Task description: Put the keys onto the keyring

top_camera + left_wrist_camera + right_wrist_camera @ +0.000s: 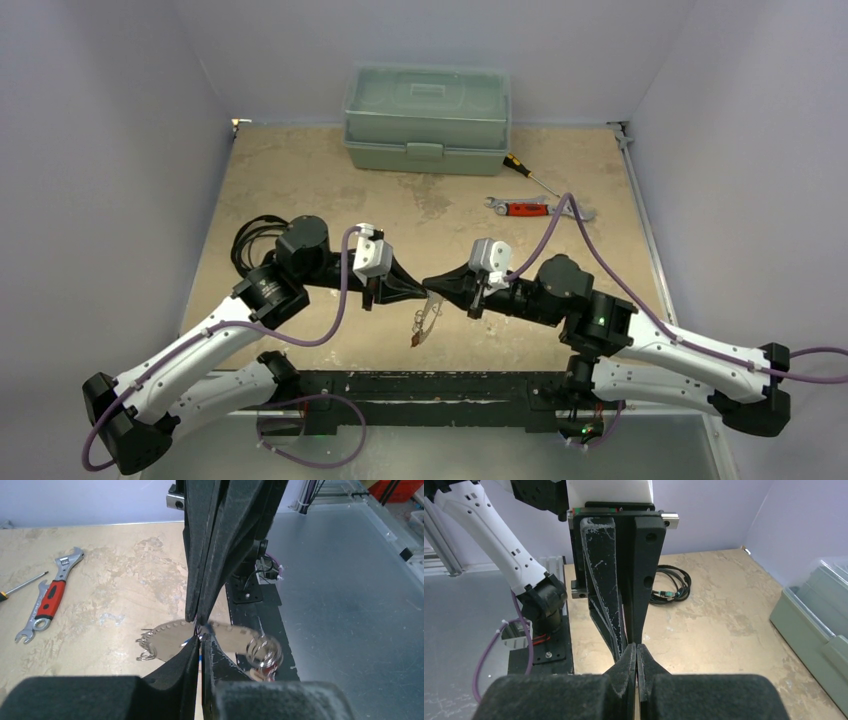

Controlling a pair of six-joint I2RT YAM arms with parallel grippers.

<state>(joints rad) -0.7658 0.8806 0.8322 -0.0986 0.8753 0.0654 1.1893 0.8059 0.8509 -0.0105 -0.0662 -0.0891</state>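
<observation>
The keyring (428,322) hangs over the table (300,180): a thin, light, slippery wire. The left gripper (418,291) and right gripper (434,283), both pressed together, seem to pinch it tip to tip. Hold the strap.

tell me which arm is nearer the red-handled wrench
Right. The right tool reaches to mid-table, its wrist close beside the wrench. The left tool meets it there at the keyring, that arm farther off.
</observation>
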